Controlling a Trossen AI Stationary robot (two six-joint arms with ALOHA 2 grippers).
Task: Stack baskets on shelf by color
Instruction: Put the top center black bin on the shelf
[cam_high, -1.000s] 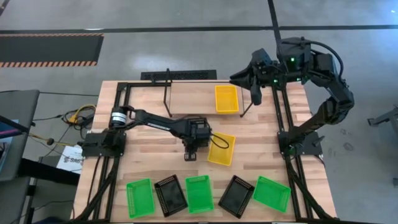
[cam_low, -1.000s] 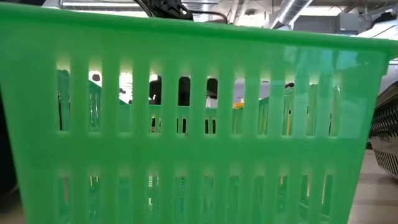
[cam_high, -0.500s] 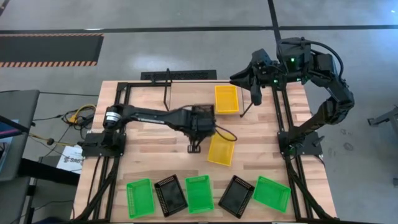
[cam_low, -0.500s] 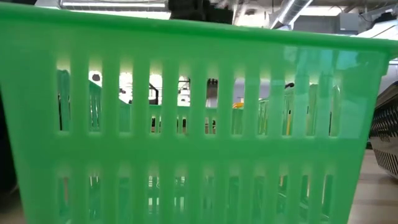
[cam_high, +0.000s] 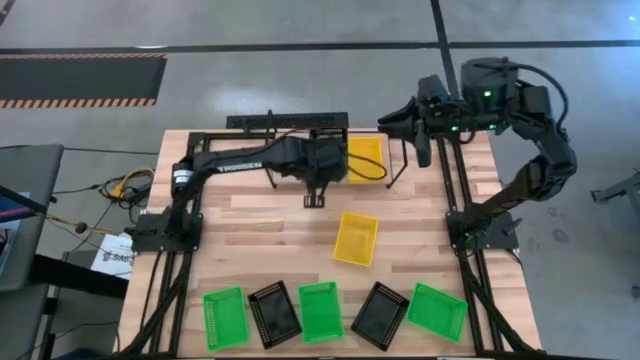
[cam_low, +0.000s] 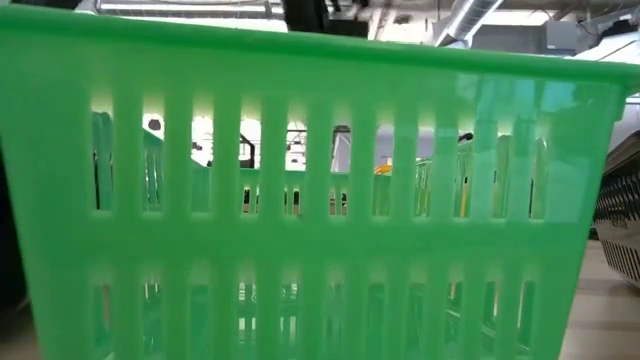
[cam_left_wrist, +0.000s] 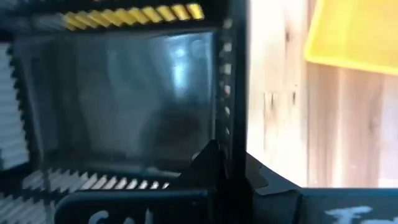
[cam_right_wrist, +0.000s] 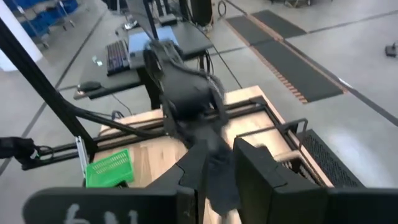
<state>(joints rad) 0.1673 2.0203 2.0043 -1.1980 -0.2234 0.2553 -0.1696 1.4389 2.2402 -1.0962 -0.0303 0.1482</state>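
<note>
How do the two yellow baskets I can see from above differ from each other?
Seen from above, one yellow basket sits at the far side of the table, within the shelf; the other yellow basket lies out on the open table nearer the middle. The far one is partly hidden by the left arm; the middle one shows whole. The far one sits square to the table edges; the middle one is slightly turned. Both look alike in colour, shape and size.

We see a workshop or robotics lab: bare concrete floor (cam_high: 300, 80) with hazard-striped matting (cam_high: 80, 80), exposed ceiling ducts (cam_low: 470, 20), and desks with a keyboard (cam_right_wrist: 118, 56).
</note>
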